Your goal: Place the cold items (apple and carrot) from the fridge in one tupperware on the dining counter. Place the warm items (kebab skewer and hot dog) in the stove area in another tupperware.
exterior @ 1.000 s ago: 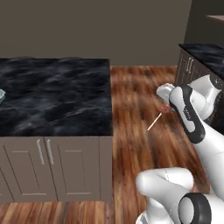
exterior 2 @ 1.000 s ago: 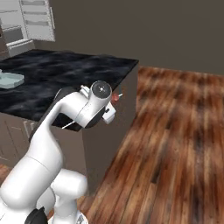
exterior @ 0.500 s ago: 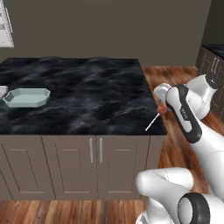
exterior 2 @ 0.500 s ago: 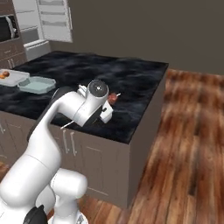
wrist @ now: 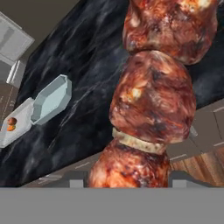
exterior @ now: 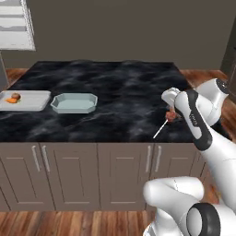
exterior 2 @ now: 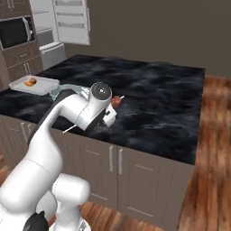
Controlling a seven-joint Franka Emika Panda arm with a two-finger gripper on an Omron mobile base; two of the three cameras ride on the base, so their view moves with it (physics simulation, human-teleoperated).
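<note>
Now gripper (exterior: 171,109) holds kebab skewer (wrist: 153,96) above counter (exterior: 115,92).

You see one kebab skewer (wrist: 153,96), two tupperware containers on the desk (exterior: 115,87): one empty tupperware (exterior: 73,103) and, just left of it, one second tupperware (exterior: 25,100) holding two small food items (exterior: 14,97).

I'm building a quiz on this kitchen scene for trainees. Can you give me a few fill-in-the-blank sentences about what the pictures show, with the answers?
1. The gripper holds a kebab ____.
2. The empty tupperware sits on the dark marble ____.
3. The tupperware holding the apple and carrot lies to the ____ of the empty one in the left base view.
4. Behind the counter, the fridge door stands ____.

Missing words: skewer; counter; left; open
</note>
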